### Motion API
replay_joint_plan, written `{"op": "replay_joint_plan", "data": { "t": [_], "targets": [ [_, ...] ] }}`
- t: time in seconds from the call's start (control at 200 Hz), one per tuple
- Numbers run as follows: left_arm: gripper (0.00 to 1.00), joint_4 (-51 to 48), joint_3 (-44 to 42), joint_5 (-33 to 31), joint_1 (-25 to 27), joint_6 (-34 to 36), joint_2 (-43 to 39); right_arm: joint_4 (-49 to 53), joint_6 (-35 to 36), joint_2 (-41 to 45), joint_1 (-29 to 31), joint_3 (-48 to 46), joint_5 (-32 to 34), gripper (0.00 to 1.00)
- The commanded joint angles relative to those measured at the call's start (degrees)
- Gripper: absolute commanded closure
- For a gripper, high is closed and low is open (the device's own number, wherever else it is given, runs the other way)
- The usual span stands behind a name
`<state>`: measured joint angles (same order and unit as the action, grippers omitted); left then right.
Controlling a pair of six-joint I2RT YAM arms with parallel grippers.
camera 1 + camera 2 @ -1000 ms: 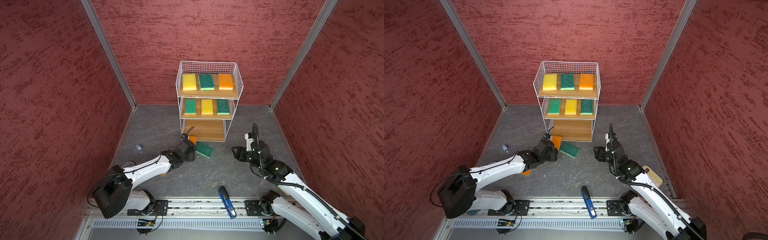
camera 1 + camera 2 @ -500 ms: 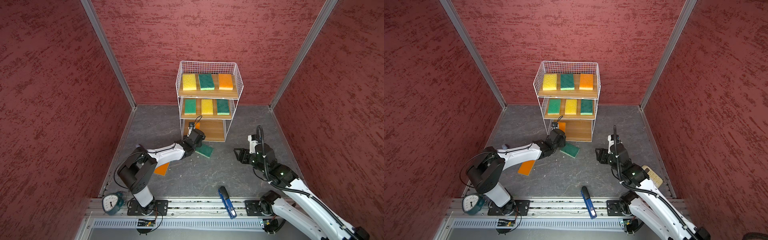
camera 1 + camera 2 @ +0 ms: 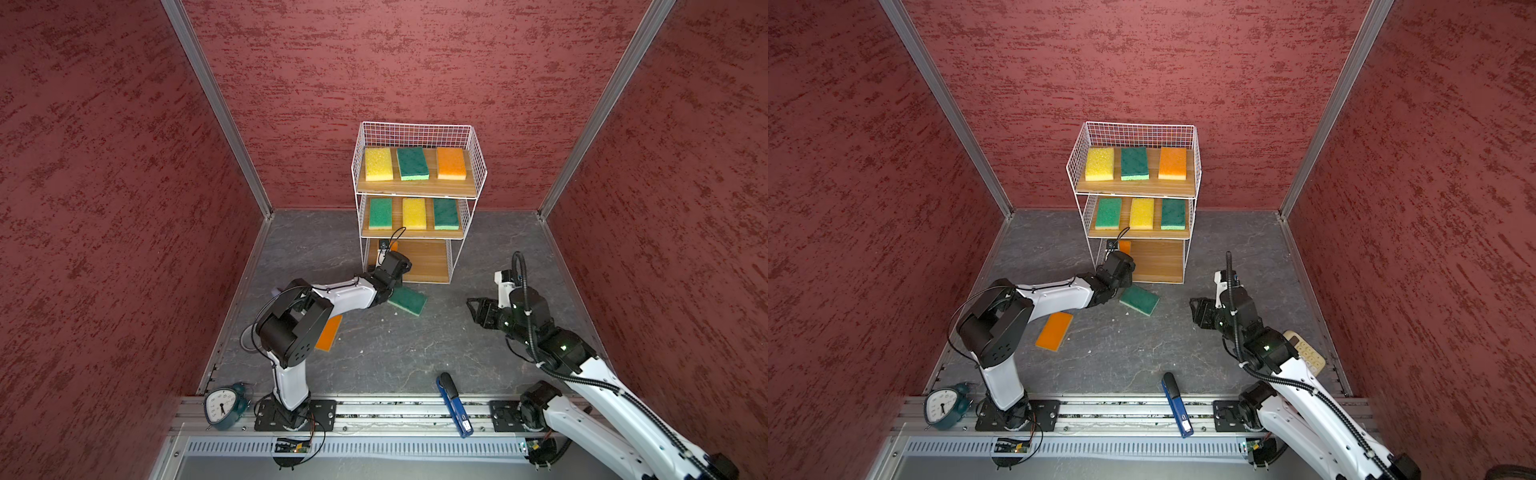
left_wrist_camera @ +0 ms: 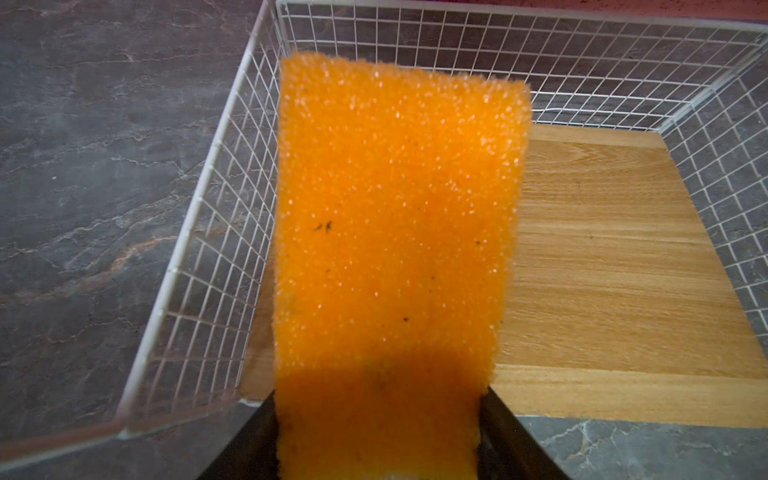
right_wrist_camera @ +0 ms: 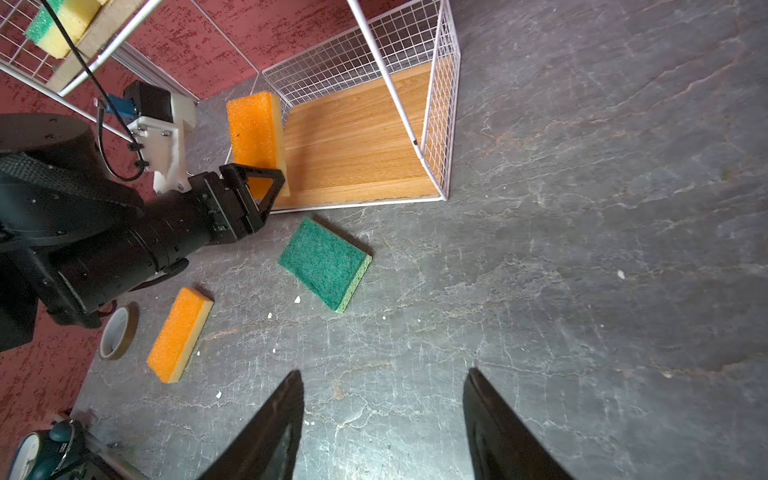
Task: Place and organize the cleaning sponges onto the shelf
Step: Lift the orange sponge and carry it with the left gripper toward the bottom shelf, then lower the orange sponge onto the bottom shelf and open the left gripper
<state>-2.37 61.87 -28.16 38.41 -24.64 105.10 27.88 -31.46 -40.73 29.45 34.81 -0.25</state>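
The shelf (image 3: pixel 415 192) stands at the back, with three cleaning sponges on its top board and three on the middle one. My left gripper (image 4: pixel 378 399) has an orange sponge (image 4: pixel 395 216) between its fingers and holds it over the left front of the bottom board (image 4: pixel 602 257); both top views show only a sliver of it (image 3: pixel 394 246). A green sponge (image 3: pixel 409 300) and another orange sponge (image 3: pixel 1054 331) lie on the floor in front. My right gripper (image 5: pixel 382 374) hangs open and empty above bare floor, right of the green sponge (image 5: pixel 322 262).
A green alarm clock (image 3: pixel 222 407) and a blue stapler (image 3: pixel 454 405) sit by the front rail. A tape roll (image 5: pixel 118 328) lies near the left wall, and a calculator (image 3: pixel 1308 355) lies under the right arm. Red walls close in three sides.
My left arm has carried the orange sponge further in over the bottom tier's left front. The right arm has hardly moved, still open.
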Motion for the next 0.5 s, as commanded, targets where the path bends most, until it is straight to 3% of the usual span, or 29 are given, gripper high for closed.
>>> {"op": "replay_joint_plan", "data": {
  "t": [0.0, 0.496],
  "targets": [
    [0.35, 1.0, 1.1, -0.8, -1.2, 0.0, 0.8, -0.4, -0.1, 0.2, -0.3, -0.6, -0.9, 0.38],
    [0.33, -2.0, 4.9, 0.8, -3.6, -0.8, 6.6, -1.9, -0.3, -4.0, -0.3, 1.0, -1.8, 0.38]
  ]
}}
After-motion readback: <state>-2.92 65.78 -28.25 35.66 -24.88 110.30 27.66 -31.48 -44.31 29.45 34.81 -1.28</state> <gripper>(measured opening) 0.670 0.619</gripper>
